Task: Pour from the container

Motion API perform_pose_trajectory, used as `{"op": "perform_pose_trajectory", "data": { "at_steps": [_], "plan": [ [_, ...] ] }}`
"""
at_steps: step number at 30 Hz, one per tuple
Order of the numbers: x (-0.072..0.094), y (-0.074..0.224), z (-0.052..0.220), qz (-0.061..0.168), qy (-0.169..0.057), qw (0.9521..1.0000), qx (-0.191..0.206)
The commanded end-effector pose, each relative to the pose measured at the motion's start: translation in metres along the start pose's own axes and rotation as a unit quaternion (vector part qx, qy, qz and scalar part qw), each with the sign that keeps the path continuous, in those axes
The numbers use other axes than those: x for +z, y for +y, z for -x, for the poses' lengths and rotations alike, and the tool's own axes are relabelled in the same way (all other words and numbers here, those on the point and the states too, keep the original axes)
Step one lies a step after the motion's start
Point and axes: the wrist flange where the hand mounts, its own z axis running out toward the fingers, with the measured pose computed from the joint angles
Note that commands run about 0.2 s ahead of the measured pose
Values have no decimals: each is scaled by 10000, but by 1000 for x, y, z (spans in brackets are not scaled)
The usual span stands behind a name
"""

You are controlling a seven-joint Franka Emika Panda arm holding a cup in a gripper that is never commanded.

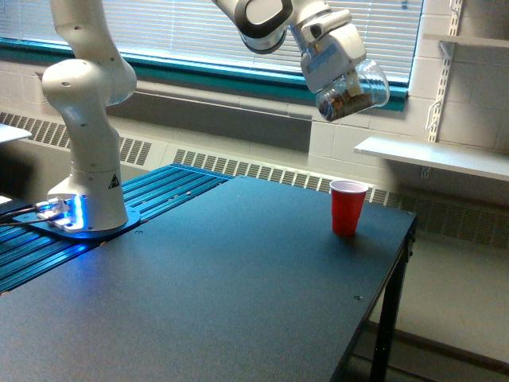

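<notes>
One clear container (355, 91) of brown granules, clamped in the gripper (343, 78) and lying tilted high above the red cup (347, 207) on the table (238, 294), looks mid-approach; pouring calls for lowering and tipping its mouth over that cup.

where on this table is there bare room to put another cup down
Nearly the whole dark table top is bare: from the red cup across to the robot base at the exterior view's left, and all the near part. The only tight strip lies between the red cup and the far right edge. The hand holds the clear container well above the table.
</notes>
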Motion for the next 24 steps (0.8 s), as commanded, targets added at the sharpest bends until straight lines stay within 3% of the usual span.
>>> {"op": "perform_pose_trajectory", "data": {
  "at_steps": [1, 15, 24],
  "plan": [
    [6, -13, 10, -83, -79, 9989, -448],
    [20, -32, 35, -200, -363, 9955, -857],
    [28, -41, 49, -154, -545, 9928, -1058]
  ]
}}
